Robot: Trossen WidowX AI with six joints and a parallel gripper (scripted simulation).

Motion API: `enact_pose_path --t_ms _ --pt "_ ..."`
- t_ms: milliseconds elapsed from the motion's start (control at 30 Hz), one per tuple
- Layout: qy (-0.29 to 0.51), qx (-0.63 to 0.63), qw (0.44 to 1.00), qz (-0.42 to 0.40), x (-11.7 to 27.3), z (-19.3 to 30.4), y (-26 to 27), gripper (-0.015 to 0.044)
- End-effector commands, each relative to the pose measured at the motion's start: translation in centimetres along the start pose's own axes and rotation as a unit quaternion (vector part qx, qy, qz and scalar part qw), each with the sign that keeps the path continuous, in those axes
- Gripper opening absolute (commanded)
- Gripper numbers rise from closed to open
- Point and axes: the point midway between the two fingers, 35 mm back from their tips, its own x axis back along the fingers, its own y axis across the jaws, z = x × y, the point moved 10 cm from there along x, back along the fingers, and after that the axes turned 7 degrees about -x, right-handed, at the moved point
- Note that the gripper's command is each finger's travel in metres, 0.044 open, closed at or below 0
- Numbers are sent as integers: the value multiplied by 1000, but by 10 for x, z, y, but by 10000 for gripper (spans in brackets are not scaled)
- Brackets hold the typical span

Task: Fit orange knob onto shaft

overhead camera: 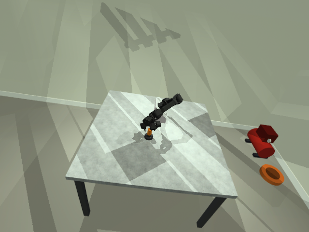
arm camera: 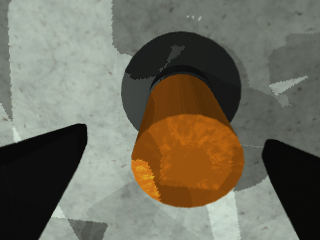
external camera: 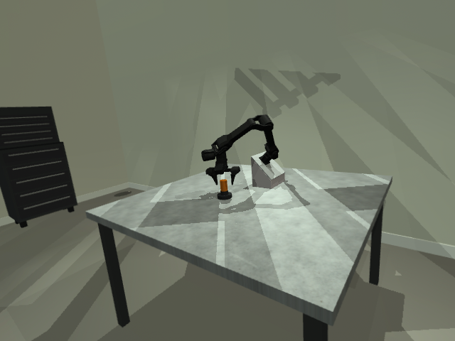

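The orange knob (overhead camera: 149, 132) (external camera: 223, 185) (arm camera: 187, 160) stands upright on the dark round pedestal (overhead camera: 148, 137) (external camera: 224, 196) (arm camera: 220, 60). Its lower end meets the pedestal's raised collar, with no gap visible between them. The silver shaft and the knob's hole are hidden. My gripper (overhead camera: 149, 130) (external camera: 224, 183) (arm camera: 176, 140) is open and points down over the knob. In the wrist view its two black fingers stand wide apart, one on each side of the knob, with table showing between each finger and the knob. Nothing is held.
The arm's base sits on a pale sloped block (external camera: 261, 177) farther back on the table (overhead camera: 199, 172) (external camera: 293, 238). A red machine (overhead camera: 260, 143) and an orange ring (overhead camera: 263, 177) are on the floor to the right in the top view. A dark drawer cabinet (external camera: 36, 176) stands left in the exterior view.
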Motion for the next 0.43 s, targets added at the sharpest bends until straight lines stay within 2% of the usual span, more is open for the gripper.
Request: enact_pose_path --t_ms 0,67,400 --pt "-13 5 1000 10 62 0 0 440" --pt "-14 5 1000 10 75 2 1 440" --pt "-14 5 1000 10 75 -1 -4 440"
